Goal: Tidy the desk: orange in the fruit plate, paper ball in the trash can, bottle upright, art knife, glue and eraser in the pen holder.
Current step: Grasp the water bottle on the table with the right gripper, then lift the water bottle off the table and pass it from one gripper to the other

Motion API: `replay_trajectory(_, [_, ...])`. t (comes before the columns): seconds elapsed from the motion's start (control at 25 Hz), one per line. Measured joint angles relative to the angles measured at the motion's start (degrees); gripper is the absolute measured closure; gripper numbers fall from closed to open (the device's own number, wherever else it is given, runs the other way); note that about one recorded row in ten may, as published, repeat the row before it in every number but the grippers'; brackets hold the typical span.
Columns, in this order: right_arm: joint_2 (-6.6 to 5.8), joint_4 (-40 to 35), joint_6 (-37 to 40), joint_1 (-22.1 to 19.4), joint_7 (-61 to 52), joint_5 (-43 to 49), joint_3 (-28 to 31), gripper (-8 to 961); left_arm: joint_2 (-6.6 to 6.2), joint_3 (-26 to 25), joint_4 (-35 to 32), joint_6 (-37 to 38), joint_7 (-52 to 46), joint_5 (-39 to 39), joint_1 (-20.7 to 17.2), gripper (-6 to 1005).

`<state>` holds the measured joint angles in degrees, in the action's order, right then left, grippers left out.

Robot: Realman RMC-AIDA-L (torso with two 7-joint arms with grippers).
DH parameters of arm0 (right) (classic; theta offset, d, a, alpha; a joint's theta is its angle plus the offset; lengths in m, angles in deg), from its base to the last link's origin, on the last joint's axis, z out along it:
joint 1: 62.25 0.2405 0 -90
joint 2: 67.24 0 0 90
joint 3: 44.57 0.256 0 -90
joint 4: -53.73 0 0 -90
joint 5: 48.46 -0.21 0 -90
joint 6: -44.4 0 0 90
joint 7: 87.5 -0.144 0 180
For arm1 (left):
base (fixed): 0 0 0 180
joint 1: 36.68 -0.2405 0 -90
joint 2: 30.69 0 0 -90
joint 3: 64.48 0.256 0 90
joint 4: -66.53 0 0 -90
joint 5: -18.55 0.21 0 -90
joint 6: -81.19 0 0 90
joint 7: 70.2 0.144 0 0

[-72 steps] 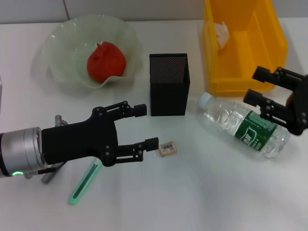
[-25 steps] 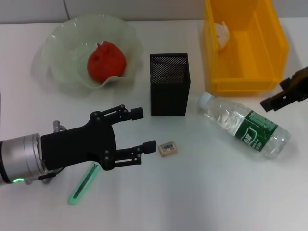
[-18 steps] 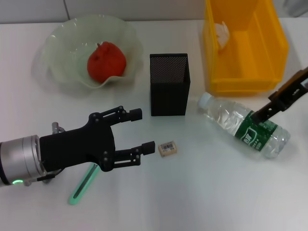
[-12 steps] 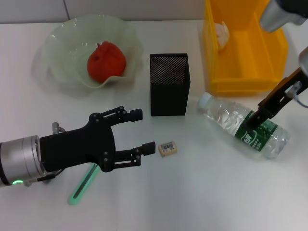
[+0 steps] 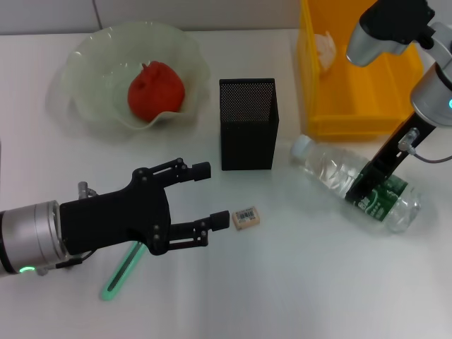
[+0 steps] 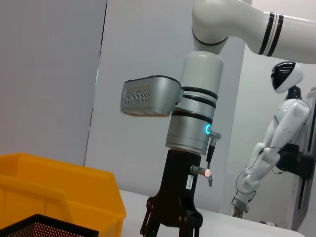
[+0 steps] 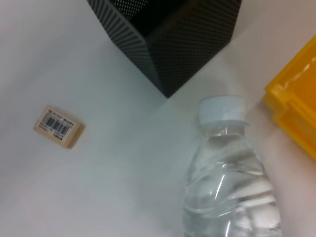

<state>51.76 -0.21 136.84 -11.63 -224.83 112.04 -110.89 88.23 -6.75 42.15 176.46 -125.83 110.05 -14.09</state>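
The clear bottle (image 5: 330, 171) with a green label lies on its side, also seen in the right wrist view (image 7: 228, 197). My right gripper (image 5: 362, 189) points down onto its label, jaws open. My left gripper (image 5: 211, 195) is open and empty, hovering just left of the eraser (image 5: 246, 217). A green stick-shaped tool (image 5: 123, 272) lies under the left arm, and a grey tool (image 5: 85, 189) is mostly hidden by it. The orange (image 5: 155, 88) sits in the fruit plate (image 5: 92, 53). The paper ball (image 5: 326, 46) lies in the yellow bin (image 5: 406, 67). The black mesh pen holder (image 5: 247, 126) stands in the middle.
The pen holder stands close to the bottle's cap (image 7: 221, 108). The yellow bin's front wall (image 5: 353, 126) is just behind the bottle. The right arm's wrist (image 5: 385, 28) hangs over the bin. A white humanoid figure (image 6: 279, 143) stands in the room's background.
My right arm swung in over the bin and its gripper came down onto the bottle's label. The left gripper stayed almost still by the eraser.
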Motion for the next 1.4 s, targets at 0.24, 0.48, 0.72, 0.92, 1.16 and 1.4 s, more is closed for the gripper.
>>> replay_trajectory(0.24, [0.15,3.34,-2.65,0.38,-0.01,-0.10,-1.98,154,0.00,-0.26,0.77,0.00,0.00,0.00,-0.01,188])
replay_trajectory(0.48, [0.27,4.92,-4.29,0.30,-0.04,-0.23,-2.91,158,0.00,-0.25,0.77,-0.04,0.00,0.00,0.03,188])
replay_trajectory(0.72, [0.27,4.85,-4.93,-0.02,-0.17,-0.29,-2.84,162,0.00,-0.25,0.74,-0.14,0.00,-0.01,0.22,188])
replay_trajectory(0.92, [0.27,4.84,-4.88,-0.02,0.35,-0.35,-3.02,168,0.00,-0.25,0.74,-0.12,0.00,-0.01,0.38,188])
replay_trajectory(1.16, [0.43,2.89,-4.71,-1.57,0.55,-1.31,-3.11,180,0.00,-0.25,0.74,-0.30,0.00,-0.59,0.43,188])
replay_trajectory(1.4, [0.45,-3.00,-4.16,-6.57,1.83,-5.62,-3.24,181,0.00,-0.24,0.74,-0.46,-0.01,-0.63,0.38,188])
